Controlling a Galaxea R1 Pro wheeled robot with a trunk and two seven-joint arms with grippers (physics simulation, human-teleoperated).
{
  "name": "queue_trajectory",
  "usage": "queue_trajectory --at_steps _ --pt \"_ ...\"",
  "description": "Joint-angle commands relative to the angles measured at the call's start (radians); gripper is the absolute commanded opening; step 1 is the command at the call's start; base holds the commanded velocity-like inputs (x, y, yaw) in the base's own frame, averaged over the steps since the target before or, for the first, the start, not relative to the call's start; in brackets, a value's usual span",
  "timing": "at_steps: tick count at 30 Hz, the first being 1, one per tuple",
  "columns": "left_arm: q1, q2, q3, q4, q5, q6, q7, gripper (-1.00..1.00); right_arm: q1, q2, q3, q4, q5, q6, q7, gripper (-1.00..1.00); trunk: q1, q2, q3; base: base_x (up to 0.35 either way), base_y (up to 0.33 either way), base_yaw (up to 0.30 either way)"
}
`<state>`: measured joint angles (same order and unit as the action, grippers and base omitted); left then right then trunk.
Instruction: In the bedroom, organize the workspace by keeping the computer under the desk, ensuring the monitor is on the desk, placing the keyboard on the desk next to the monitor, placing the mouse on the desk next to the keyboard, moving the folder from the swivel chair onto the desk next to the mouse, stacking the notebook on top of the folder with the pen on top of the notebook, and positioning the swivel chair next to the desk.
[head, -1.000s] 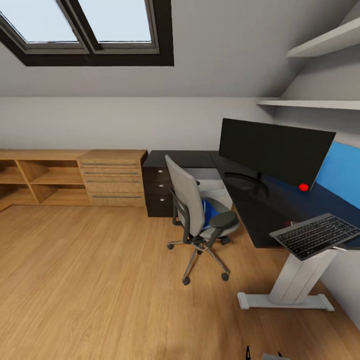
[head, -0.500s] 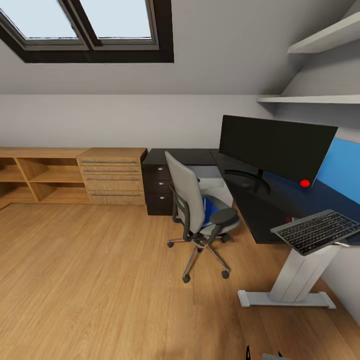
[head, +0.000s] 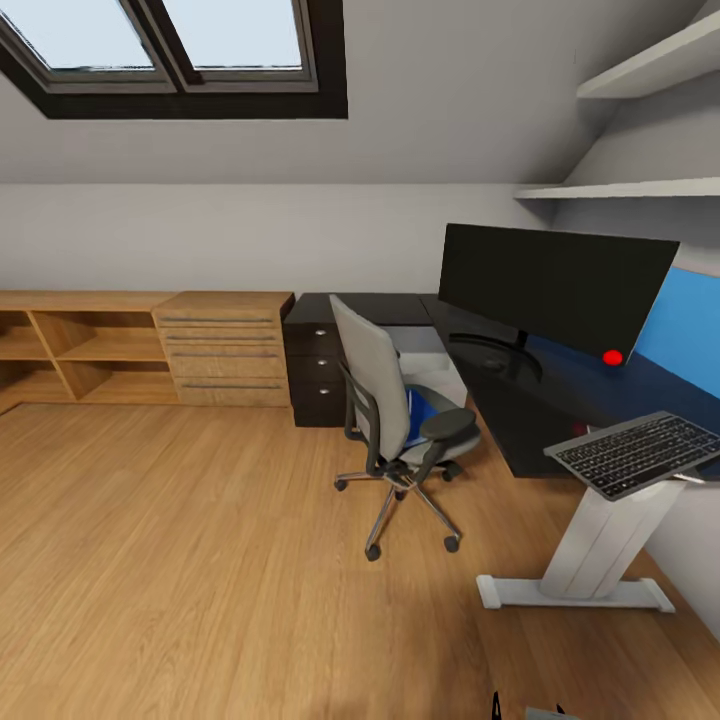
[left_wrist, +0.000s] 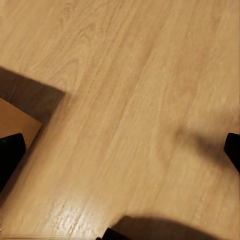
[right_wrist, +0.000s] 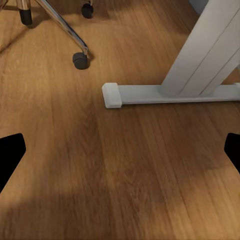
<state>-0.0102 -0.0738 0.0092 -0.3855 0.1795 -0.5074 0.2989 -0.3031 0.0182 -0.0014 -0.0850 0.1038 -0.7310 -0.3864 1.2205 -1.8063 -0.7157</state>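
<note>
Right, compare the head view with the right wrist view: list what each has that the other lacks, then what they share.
Head view alone: the wide black monitor, slim silver-grey keyboard overhanging the black-topped desk, the bright blue folder on the grey padded swivel chair's seat, the light wooden drawer cabinet.
Right wrist view alone: nothing.
Shared: the open right tool's dark fingertips, the desk's white leg, chrome chair base, wooden floor.

The chair (head: 385, 420) back hides most of the folder (head: 421, 418) on its seat. The keyboard (head: 638, 453) overhangs the desk (head: 520, 430) edge, its right end cut by the frame. A small reddish thing by the keyboard is too small to tell. The monitor (head: 555, 287) covers the wall behind.
</note>
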Motion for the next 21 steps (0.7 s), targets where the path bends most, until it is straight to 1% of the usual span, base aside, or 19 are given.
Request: queue_trajectory --at_steps 1,3,14,21 --pt "-0.001 -0.003 0.0 0.001 0.003 -0.004 0.009 1.0 -0.001 0.0 0.0 0.001 0.01 0.001 -0.01 1.0 0.004 -0.008 -0.004 0.0 0.0 0.0" --pt "-0.001 -0.011 -0.002 0.002 0.001 -0.003 0.048 1.0 -0.001 0.0 -0.001 0.001 0.01 0.002 -0.011 1.0 0.011 -0.022 -0.01 0.0 0.009 0.0" --pt "-0.001 -0.015 -0.002 0.002 0.0 -0.002 0.061 1.0 -0.001 0.002 -0.003 -0.001 0.008 -0.004 -0.011 1.0 0.054 -0.099 -0.045 0.0 0.071 0.0" --pt "-0.001 -0.015 -0.002 0.002 -0.001 -0.003 0.061 1.0 -0.001 0.002 -0.002 -0.001 0.008 -0.004 -0.011 1.0 0.08 -0.148 -0.06 0.0 0.017 0.0"
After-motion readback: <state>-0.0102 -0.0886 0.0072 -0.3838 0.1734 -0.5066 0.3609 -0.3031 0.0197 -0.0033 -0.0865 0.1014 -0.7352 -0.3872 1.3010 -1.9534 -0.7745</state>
